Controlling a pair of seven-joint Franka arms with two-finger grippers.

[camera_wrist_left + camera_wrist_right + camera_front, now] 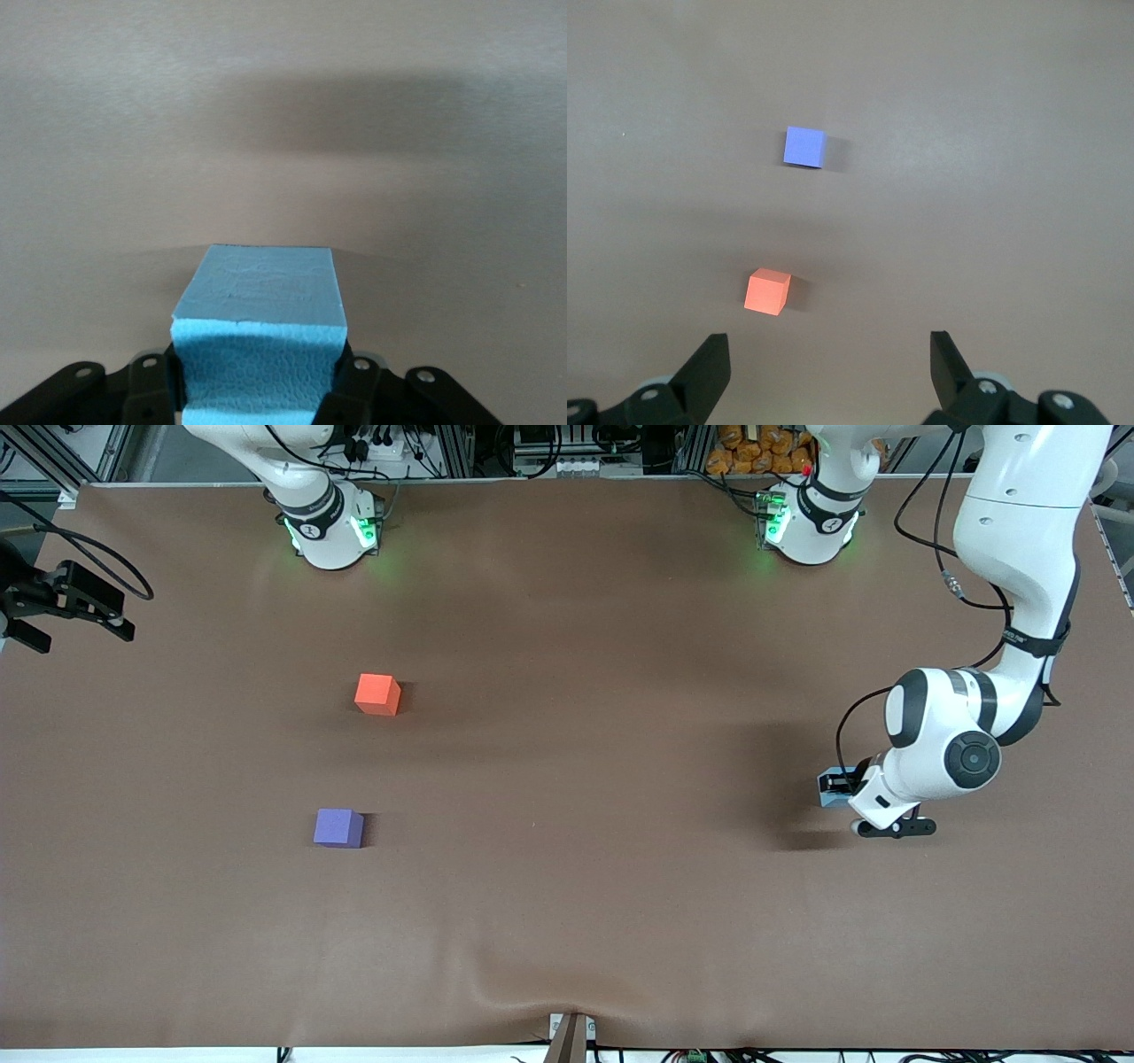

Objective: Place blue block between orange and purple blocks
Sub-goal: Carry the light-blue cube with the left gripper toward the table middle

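The blue block (831,790) sits between the fingers of my left gripper (837,788), low over the table toward the left arm's end. In the left wrist view the black fingers (354,390) press both sides of the blue block (257,301). I cannot tell whether it touches the table. The orange block (377,693) and the purple block (338,827) lie apart toward the right arm's end, the purple one nearer the front camera. My right gripper (75,602) waits open and empty at the table's edge; its view shows the orange block (767,291) and the purple block (804,146).
The brown table cover (585,868) has a slight wrinkle at its front edge. A bare gap of about two cube widths lies between the orange and purple blocks.
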